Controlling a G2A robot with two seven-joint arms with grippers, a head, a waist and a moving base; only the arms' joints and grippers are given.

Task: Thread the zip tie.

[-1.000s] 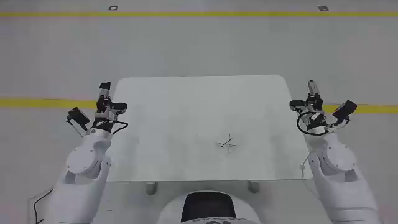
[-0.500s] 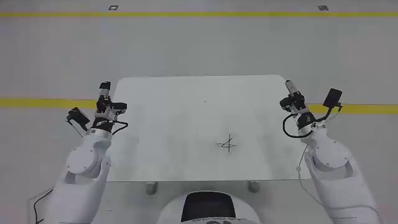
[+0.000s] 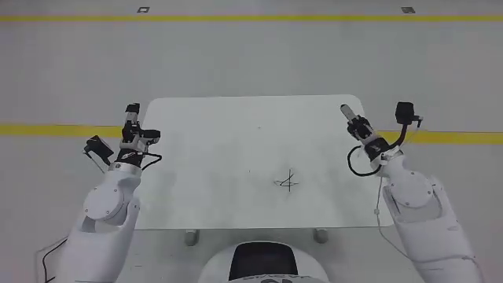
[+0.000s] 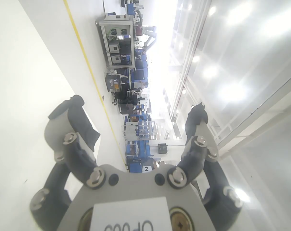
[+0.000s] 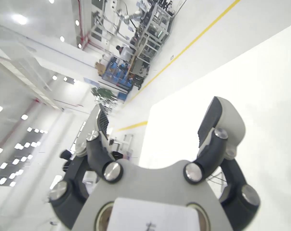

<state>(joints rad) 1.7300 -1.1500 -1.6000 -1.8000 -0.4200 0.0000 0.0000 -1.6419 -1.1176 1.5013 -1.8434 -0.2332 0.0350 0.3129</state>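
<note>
White table (image 3: pixel 228 141) — black zip tie (image 3: pixel 288 181) on it.

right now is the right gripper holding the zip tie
No, the zip tie lies on the table, apart from the open right gripper.

the right gripper (image 3: pixel 344 111) has been swung leftward, from just beyond the right edge of the table (image 3: pixel 236 126) to a spot over that edge. its wrist has been turned, so that the gripper is now pointed far and left rather than straight away.
</note>
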